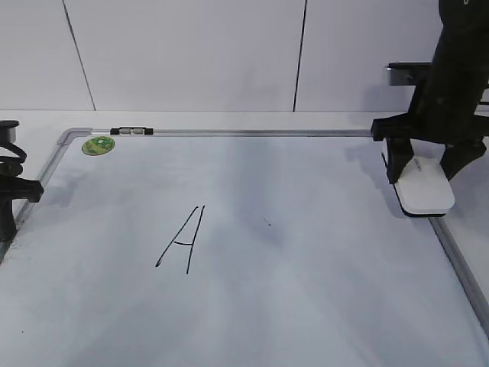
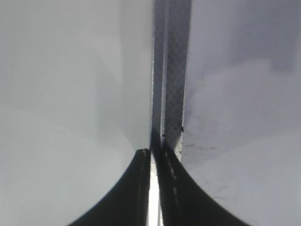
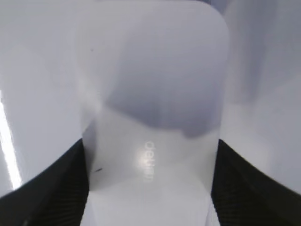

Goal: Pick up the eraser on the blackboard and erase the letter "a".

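The white eraser [image 1: 425, 189] lies flat at the right edge of the blackboard [image 1: 321, 298], partly over its metal frame. My right gripper [image 1: 425, 177] comes down over it, one black finger against each long side. In the right wrist view the eraser [image 3: 150, 108] fills the space between the fingers of the right gripper [image 3: 151, 146], and its grey lettering shows. The letter "a" shows on the board; a tiny dark speck [image 1: 266, 222] sits to its right. My left gripper [image 2: 153, 153] is shut and empty over the board's left frame [image 2: 174, 70], seen at the left edge [image 1: 9, 191].
A tall capital "A" [image 1: 182, 241] is drawn left of the board's centre. A round green sticker [image 1: 98, 144] sits in the far left corner, with a small dark clip [image 1: 131, 131] on the top frame. A white wall stands behind the table.
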Action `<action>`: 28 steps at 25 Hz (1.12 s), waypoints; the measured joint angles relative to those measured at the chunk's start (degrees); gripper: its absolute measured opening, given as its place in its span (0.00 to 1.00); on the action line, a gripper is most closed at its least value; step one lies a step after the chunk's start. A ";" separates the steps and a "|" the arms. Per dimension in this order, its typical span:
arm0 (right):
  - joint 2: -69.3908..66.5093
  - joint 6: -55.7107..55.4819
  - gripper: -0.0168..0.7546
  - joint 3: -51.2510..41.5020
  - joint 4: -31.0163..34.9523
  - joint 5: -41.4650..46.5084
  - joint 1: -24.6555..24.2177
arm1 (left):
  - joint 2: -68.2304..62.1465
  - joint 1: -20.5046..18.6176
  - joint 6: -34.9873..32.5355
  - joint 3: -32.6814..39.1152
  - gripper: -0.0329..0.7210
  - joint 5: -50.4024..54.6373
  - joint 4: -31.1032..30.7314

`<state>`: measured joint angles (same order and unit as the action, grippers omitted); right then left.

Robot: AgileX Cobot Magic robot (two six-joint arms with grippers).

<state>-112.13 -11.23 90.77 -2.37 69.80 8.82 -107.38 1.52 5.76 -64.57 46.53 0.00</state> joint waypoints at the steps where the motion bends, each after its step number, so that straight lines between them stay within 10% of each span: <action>1: -0.09 0.00 0.75 0.00 -0.22 0.00 0.00 | 0.00 0.00 0.00 0.00 0.08 0.00 0.00; 28: -6.72 -0.11 0.75 0.12 1.01 0.00 0.00 | 0.00 0.00 0.00 0.00 0.08 -0.09 0.00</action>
<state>-118.86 -11.34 90.89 -1.36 69.80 8.82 -107.38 1.52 5.76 -64.57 46.44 0.00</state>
